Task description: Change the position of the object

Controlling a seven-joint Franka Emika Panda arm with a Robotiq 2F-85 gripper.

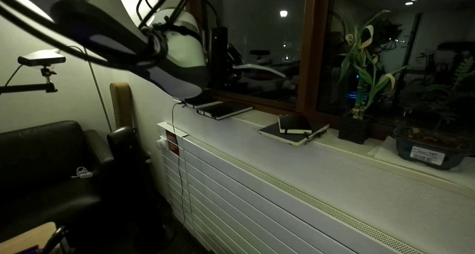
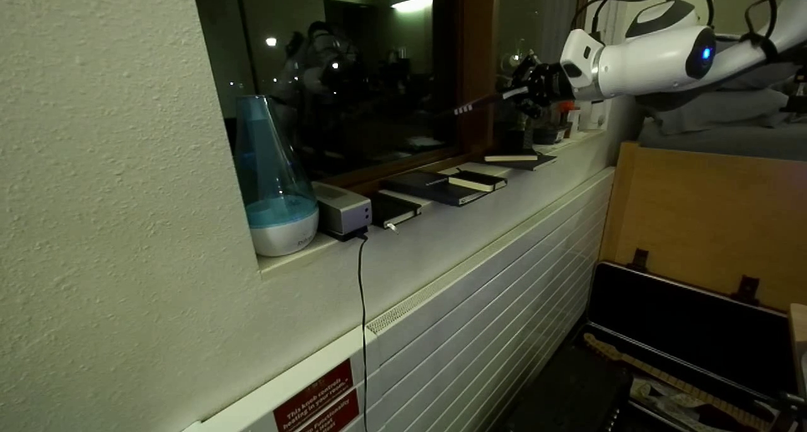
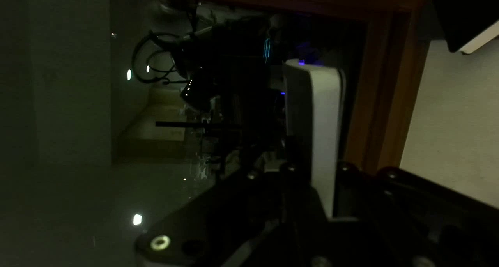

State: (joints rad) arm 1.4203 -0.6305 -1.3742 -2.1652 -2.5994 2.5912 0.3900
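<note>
We had a dark and whitish remote control in the air, pinched in our gripper (image 3: 317, 167)!
The grip sat at its near end, most of it jutting out ahead, clear of the windowsill (image 1: 256, 117) below. Light, we reckoned, fairly stiff, nothing fragile, but that casing looked smooth enough to slip, and the free end risked dipping! The near end of the casing, squeezed between the fingers: that looked like the right place to hold. Below and ahead, we spotted a black notebook (image 3: 466, 15); farther ahead, a grey box (image 2: 345, 207), and beyond it, right at the far end of the windowsill, a blue humidifier (image 2: 277, 186).
</note>
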